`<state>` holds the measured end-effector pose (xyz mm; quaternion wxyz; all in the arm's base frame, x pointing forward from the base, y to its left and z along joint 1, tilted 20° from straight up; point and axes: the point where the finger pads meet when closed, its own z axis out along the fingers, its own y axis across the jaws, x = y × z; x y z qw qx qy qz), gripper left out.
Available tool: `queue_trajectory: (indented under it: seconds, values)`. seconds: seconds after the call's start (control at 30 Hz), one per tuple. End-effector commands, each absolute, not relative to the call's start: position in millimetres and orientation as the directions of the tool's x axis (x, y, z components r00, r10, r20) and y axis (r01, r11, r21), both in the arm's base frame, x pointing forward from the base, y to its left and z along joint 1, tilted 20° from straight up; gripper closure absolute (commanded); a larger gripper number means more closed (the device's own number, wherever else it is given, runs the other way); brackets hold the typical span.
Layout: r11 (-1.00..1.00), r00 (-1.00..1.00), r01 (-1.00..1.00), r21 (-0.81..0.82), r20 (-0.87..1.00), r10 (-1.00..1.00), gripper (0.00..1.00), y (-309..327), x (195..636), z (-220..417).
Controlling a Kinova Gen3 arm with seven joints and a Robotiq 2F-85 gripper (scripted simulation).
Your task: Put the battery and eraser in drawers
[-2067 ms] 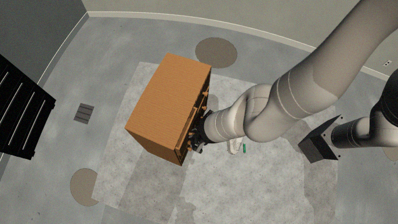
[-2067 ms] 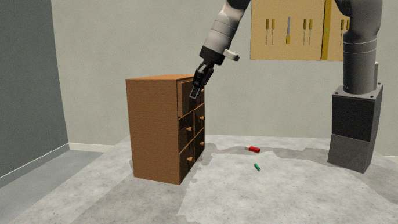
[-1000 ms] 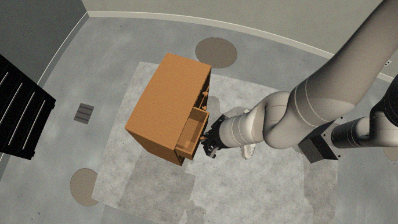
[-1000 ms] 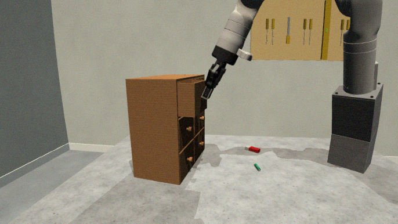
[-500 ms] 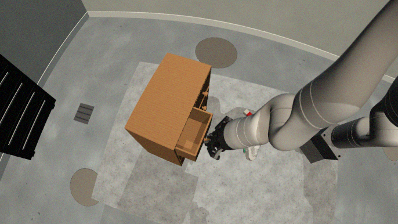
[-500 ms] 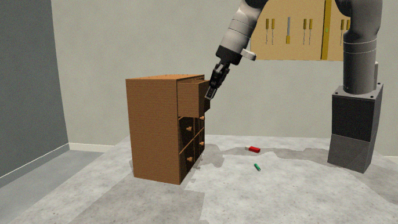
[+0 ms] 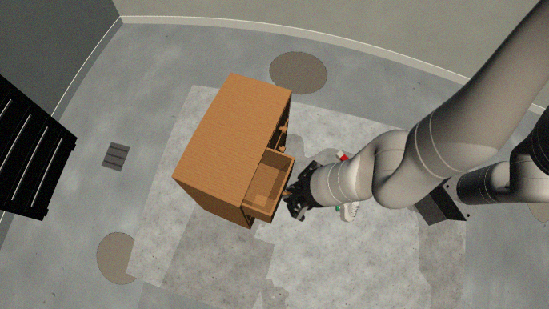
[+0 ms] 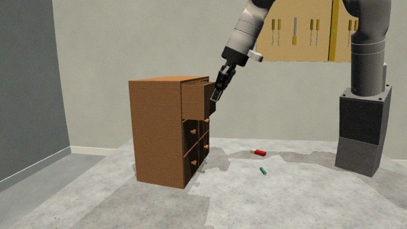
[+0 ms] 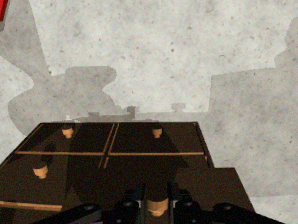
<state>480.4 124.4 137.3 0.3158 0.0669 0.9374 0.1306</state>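
The small wooden chest [image 7: 232,144] stands on the table, and it also shows in the exterior view [image 8: 160,130]. Its top-row left drawer [image 7: 267,186] is pulled out about a third of its length and looks empty; it also shows in the exterior view [image 8: 194,101]. My gripper [image 8: 216,96] is shut on this drawer's knob [image 9: 157,208]. The other drawers are in. A red block with a white end [image 8: 258,152] lies on the table in front of the chest. A small green cylinder [image 8: 263,171] lies near it. I cannot tell which item is the eraser or the battery.
The robot's base pedestal [image 8: 363,130] stands to the right of the chest's front. A tool board [image 8: 296,29] hangs on the back wall. A black rack [image 7: 28,160] stands at the far left, well away from the chest.
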Motion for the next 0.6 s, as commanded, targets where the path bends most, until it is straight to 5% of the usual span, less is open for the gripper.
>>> queue_trajectory:
  seconds: [0.0,0.27,0.57]
  values:
    - [0.957,-0.791,0.042,0.287,-0.576,0.208,0.87,124.4,480.5,137.9]
    - [0.957,-0.791,0.042,0.287,-0.576,0.208,0.87,124.4,480.5,137.9]
    - [0.957,-0.791,0.042,0.287,-0.576,0.208,0.71,124.4,480.5,137.9]
